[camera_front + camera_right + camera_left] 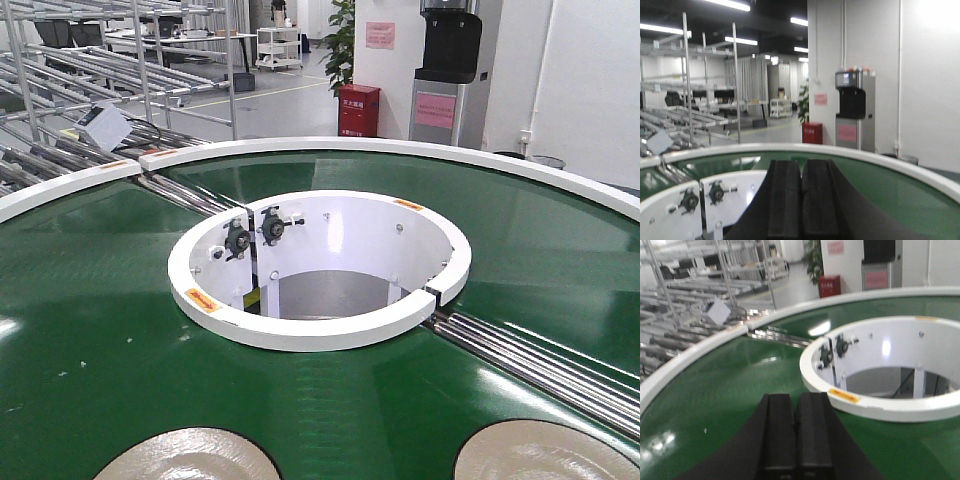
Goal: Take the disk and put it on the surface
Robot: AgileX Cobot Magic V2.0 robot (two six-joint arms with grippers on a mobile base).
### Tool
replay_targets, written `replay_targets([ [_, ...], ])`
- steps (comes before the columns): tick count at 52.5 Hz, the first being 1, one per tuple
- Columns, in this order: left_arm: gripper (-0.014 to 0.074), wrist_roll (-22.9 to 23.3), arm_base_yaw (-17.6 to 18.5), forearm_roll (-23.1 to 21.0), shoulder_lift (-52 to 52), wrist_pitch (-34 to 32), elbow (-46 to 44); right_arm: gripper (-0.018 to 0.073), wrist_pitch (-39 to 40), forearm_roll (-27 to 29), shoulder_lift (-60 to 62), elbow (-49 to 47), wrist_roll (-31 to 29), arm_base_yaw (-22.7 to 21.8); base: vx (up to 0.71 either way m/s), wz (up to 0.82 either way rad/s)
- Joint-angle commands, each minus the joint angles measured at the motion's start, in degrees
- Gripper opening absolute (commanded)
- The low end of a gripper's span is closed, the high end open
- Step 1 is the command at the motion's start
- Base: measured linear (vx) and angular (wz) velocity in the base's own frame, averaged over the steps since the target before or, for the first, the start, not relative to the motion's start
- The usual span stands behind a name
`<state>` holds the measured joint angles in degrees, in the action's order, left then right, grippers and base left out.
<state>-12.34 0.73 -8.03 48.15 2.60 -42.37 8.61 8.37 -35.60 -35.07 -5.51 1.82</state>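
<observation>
**Desk:** The grippers?

**Photographer:** The left gripper (796, 402) is closed and empty, black fingers pressed together over the green belt (730, 390). The right gripper (801, 167) is the same, closed on nothing.

**Desk:** And the disk?

**Photographer:** One disk (190, 455), pale beige, round and glossy, lies flat on the belt, cropped by the front view's bottom edge. A second disk (545, 452) lies well apart, across from the white hub (320, 335).

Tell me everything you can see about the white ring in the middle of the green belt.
The white ring is a glossy, raised circular collar, split by narrow seams into sections, with orange labels on top. Its inner wall carries two dark bearing mounts. The green belt surrounds it; nothing rests on it.
</observation>
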Motion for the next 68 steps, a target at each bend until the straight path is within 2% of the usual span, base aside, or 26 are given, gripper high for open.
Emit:
replay_targets([
  [1, 0.0006, 0.6, 0.5, 0.0, 1.8, -5.6, -2.0, -0.0003, 5.2, -0.1, -2.2, -2.1, -0.2, -0.4, 0.0, 0.0],
  [8, 0.0043, 0.6, 0.5, 0.0, 1.8, -5.9, -2.0, 0.0037, 4.4, -0.1, -2.7, -2.1, -0.2, -0.4, 0.0, 0.0],
  [13, 0.0106, 0.6, 0.5, 0.0, 1.8, -6.0, -2.0, 0.0114, 3.4, -0.2, -2.7, -2.1, -0.2, -0.4, 0.0, 0.0],
  [17, 0.0184, 0.6, 0.5, 0.0, 1.8, -5.9, -2.0, 0.0193, 3.0, -0.3, -2.7, -2.1, -0.3, -0.4, 0.0, 0.0],
  [30, 0.0573, 0.6, 0.5, 0.0, 1.8, -6.1, -2.0, 0.0652, 3.7, -0.1, -2.7, -2.1, -0.3, -0.4, 0.0, 0.0],
  [34, 0.0651, 0.6, 0.5, 0.0, 1.8, -6.1, -2.0, 0.0731, 3.8, -0.1, -2.7, -2.1, -0.3, -0.4, 0.0, 0.0],
  [38, 0.0688, 0.6, 0.5, 0.0, 1.8, -6.0, -2.0, 0.0728, 3.8, -0.2, -2.7, -2.1, -0.3, -0.4, 0.0, 0.0],
  [42, 0.0689, 1.0, 0.5, -0.2, 1.8, -5.8, -2.0, 0.072, 3.8, -0.2, -2.7, -2.1, -0.3, -0.4, 0.0, 0.0],
  [47, 0.067, 6.0, 0.5, -2.5, 1.8, -3.5, -2.1, 0.0695, 3.9, -0.2, -2.7, -2.1, -0.2, -0.4, 0.0, 0.0],
  [50, 0.0642, 7.9, 0.5, -2.6, 1.9, 0.6, -3.1, 0.0675, 3.9, -0.2, -2.7, -2.1, -0.2, -0.4, 0.0, 0.0],
  [56, 0.0568, 6.9, 0.3, -2.5, 4.6, 10.1, -6.4, 0.0627, 3.9, -0.2, -2.7, -2.1, -0.2, -0.4, 0.0, 0.0],
  [62, 0.0459, 2.1, 0.5, -5.3, 11.0, 19.0, -10.8, 0.0572, 3.9, -0.2, -2.7, -2.1, -0.3, -0.4, 0.0, 0.0],
  [68, 0.0372, -8.7, 0.5, -17.7, 19.6, 27.7, -14.0, 0.0543, 3.9, -0.2, -2.7, -2.1, -0.3, -0.4, 0.0, 0.0],
])
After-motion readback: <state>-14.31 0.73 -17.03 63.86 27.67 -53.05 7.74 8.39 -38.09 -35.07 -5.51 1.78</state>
